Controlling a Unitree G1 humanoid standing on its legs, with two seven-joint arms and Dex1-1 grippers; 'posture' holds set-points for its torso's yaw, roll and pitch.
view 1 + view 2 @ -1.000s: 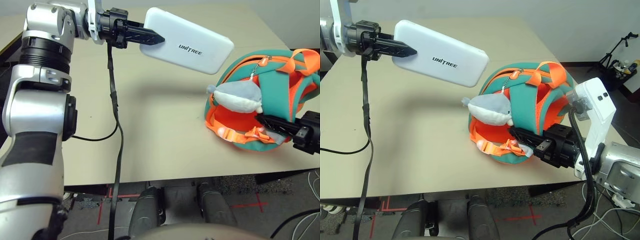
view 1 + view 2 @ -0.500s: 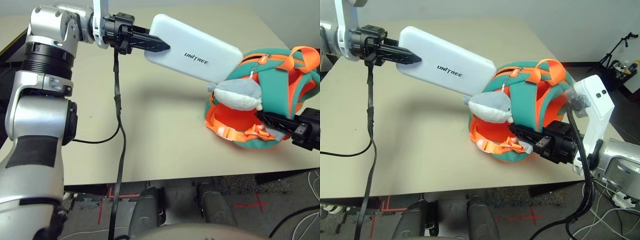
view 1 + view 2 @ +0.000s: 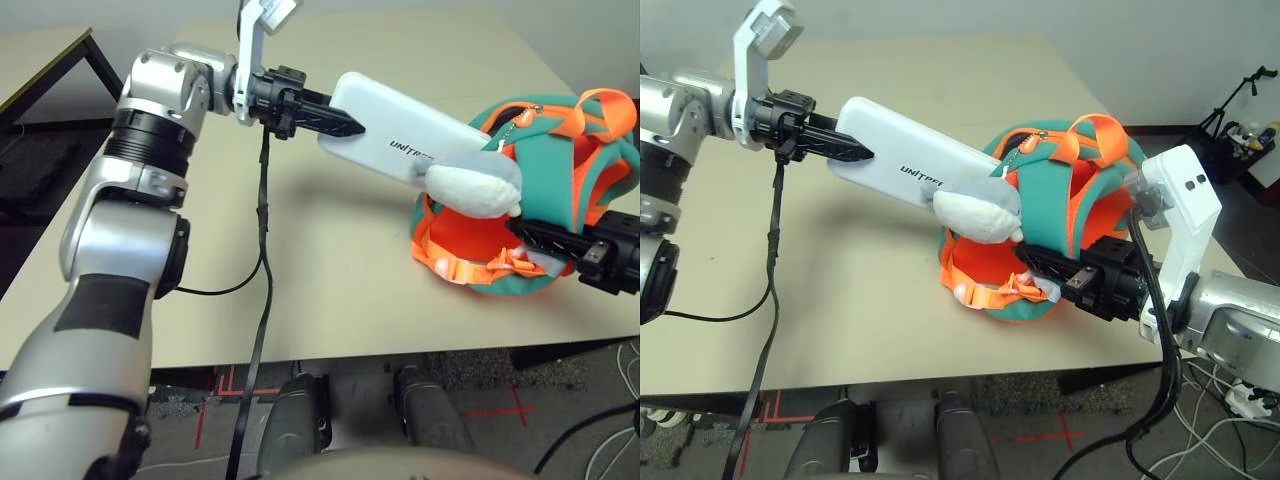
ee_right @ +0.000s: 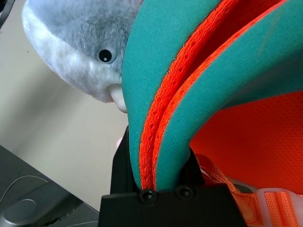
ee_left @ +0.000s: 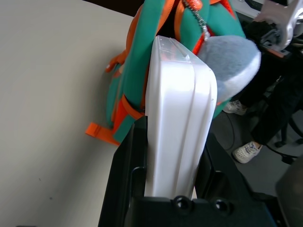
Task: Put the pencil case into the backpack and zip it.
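Observation:
The white pencil case (image 3: pixel 395 140) with dark lettering hangs tilted above the table, and my left gripper (image 3: pixel 345 125) is shut on its near end. Its far end reaches the open mouth of the orange and teal backpack (image 3: pixel 560 150) and is partly hidden behind the grey-white plush shark (image 3: pixel 475 185). The left wrist view shows the pencil case (image 5: pixel 177 109) edge-on between the black fingers (image 5: pixel 125 175), pointing at the backpack (image 5: pixel 142 61). My right gripper (image 3: pixel 1035 262) is shut on the teal and orange edge of the backpack (image 4: pixel 189 94), low at its front.
The backpack lies near the right front corner of the beige table (image 3: pixel 320 270). A black strap (image 3: pixel 262 260) hangs from my left wrist over the table's front edge. A person's shoes (image 5: pixel 246 151) stand on the floor beyond the table.
My left arm has carried the pencil case to the right and lower, so its far end now sits behind the plush shark at the backpack's mouth. The right gripper keeps its hold.

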